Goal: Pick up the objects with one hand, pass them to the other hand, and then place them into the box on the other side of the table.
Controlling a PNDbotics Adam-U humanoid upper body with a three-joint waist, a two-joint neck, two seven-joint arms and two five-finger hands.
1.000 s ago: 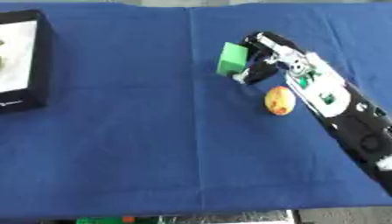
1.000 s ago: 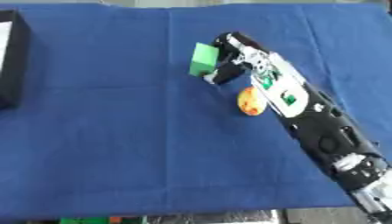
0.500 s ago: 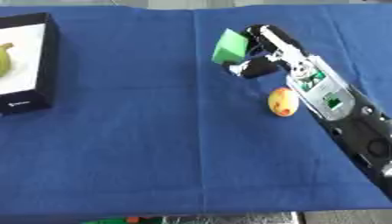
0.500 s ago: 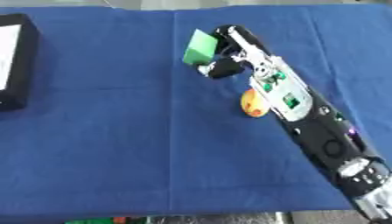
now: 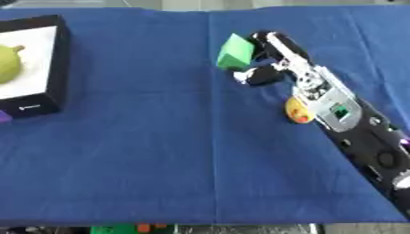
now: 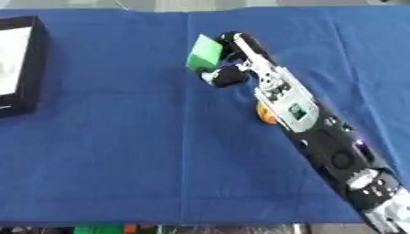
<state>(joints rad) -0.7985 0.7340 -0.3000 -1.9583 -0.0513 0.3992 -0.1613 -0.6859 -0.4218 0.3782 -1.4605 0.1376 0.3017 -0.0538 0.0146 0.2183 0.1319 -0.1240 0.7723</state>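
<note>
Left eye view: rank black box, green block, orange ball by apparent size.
1. Black box with white lining, largest though cut off at the left edge.
2. Green block, held in the right hand.
3. Orange ball, partly hidden behind the arm, so unsure.

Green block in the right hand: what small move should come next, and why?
Probably carry the green block toward the table's middle for a handover. The right hand is curled round it, the box sits at the far left edge, and the left hand is not in view.
</note>
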